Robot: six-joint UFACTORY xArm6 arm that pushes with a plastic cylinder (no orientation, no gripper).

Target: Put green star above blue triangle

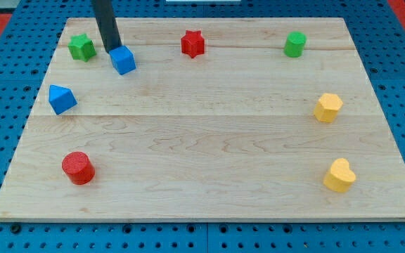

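The green star [81,47] lies near the board's top left corner. The blue triangle [61,98] lies below it, near the left edge. My tip [112,49] stands between the green star and a blue cube [123,60]. It is just right of the star and touches or nearly touches the cube's upper left side. The rod rises out of the view's top.
A red star [193,43] lies at top centre and a green cylinder [295,43] at top right. A yellow hexagon [328,107] and a yellow heart [339,176] lie on the right. A red cylinder [78,168] lies at bottom left. The wooden board [209,140] rests on a blue pegboard.
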